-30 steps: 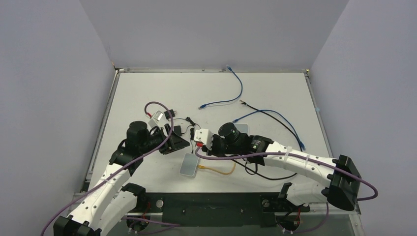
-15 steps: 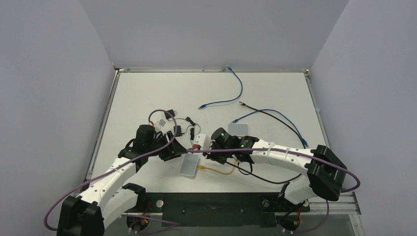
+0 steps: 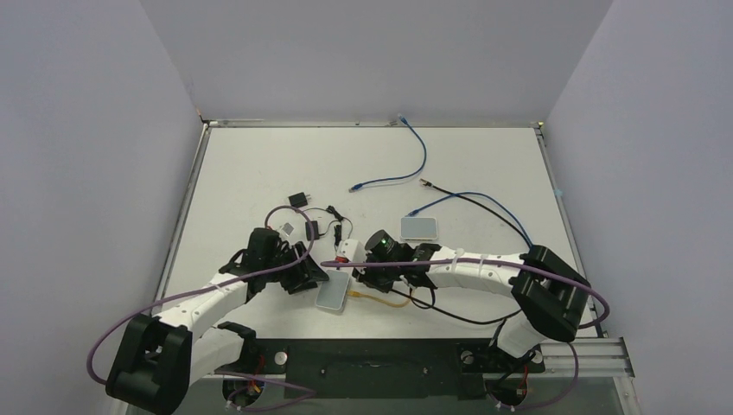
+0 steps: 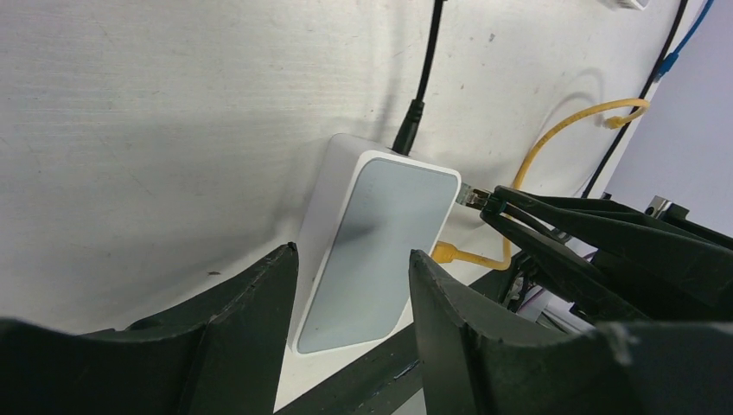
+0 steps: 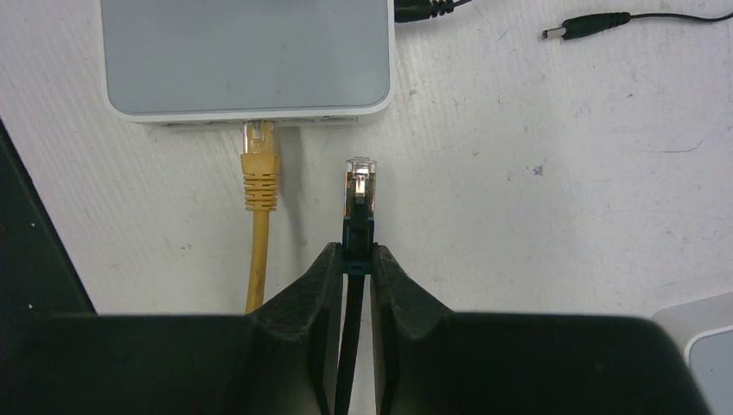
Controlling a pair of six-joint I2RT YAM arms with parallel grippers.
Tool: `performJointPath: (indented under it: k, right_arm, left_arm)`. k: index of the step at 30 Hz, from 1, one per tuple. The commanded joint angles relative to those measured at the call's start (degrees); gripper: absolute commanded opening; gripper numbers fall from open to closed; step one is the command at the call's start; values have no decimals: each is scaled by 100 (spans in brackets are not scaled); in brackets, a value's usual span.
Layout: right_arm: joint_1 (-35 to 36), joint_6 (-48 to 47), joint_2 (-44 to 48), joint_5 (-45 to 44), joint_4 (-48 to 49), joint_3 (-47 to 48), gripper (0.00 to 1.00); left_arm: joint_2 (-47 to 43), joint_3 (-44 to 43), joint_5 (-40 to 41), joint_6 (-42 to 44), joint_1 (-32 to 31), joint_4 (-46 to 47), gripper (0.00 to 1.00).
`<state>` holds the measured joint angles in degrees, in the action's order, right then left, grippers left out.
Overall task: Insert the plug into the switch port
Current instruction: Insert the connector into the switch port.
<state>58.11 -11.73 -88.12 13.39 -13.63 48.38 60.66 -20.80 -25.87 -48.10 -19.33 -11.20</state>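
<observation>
The switch (image 5: 246,56) is a flat white box with a grey face, also lying near the front edge (image 3: 333,294). Its port edge (image 5: 333,121) faces my right gripper (image 5: 357,252), which is shut on the black boot of a clear-tipped plug (image 5: 360,181). The plug tip stops a short gap from that edge, just right of a yellow plug (image 5: 260,160) seated in a port. My left gripper (image 4: 350,259) stands open at the box's other side, and the switch (image 4: 380,233) shows between its fingers (image 4: 251,320). Whether they touch it, I cannot tell.
A black power lead (image 4: 422,78) enters the switch's far edge. The yellow cable (image 3: 387,301) loops by the front edge. A second white box (image 3: 419,227), a loose barrel plug (image 5: 588,24), blue cables (image 3: 417,156) and a black adapter (image 3: 299,198) lie farther back.
Both arms have come down and forward toward the switch. The right gripper brought the plug to the port edge, and the left gripper closed in from the left.
</observation>
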Motion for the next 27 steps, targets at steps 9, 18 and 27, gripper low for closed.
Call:
performJointPath:
  k: [9, 18, 27]
  right_arm:
    - [2, 145, -205, 369, 897, -101, 0]
    - [97, 212, -353, 519, 961, -51, 0]
    - [121, 298, -267, 448, 1111, -113, 0]
  left_arm:
    - [450, 111, -113, -40, 27, 809, 47]
    - [567, 144, -154, -24, 29, 910, 47]
    - [555, 172, -164, -22, 33, 926, 47]
